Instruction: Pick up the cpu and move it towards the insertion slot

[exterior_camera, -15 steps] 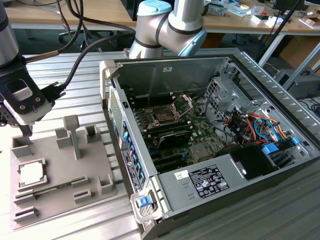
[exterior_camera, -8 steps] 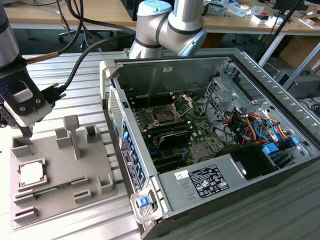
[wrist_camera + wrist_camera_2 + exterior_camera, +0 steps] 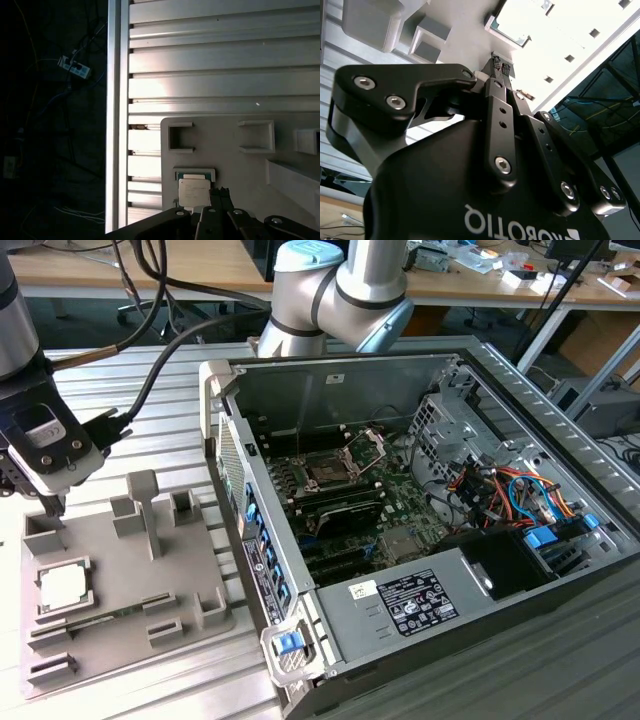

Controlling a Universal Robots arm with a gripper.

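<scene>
the gripper (image 3: 52, 506) hangs over the grey tray (image 3: 120, 570), fingers (image 3: 495, 70) pressed together on nothing, tips just beside the cpu (image 3: 194, 192), which lies flat in its tray pocket, well apart from the insertion slot (image 3: 328, 470) inside the open computer case (image 3: 330, 390)

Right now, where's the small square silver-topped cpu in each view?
Exterior view: small square silver-topped cpu in a pocket of the grey plastic tray, exterior view's left.
First wrist view: cpu in that pocket, by the gripper.
Second wrist view: glare, cannot tell.
Shared landmark: the grey tray.
</scene>
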